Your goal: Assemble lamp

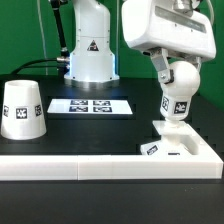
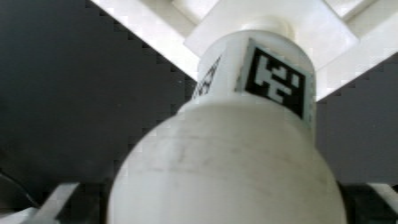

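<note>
The white bulb stands neck down in the flat square base, which lies in the corner of the border rail at the exterior view's right. My gripper is shut on the bulb's round top from above. In the wrist view the bulb fills the frame, its tagged neck running down to the base. The truncated-cone shade stands alone on the black table at the exterior view's left, with a tag on its side.
The long white border rail runs along the table's front. The marker board lies flat at mid table. The white robot pedestal with a triangle mark stands at the back.
</note>
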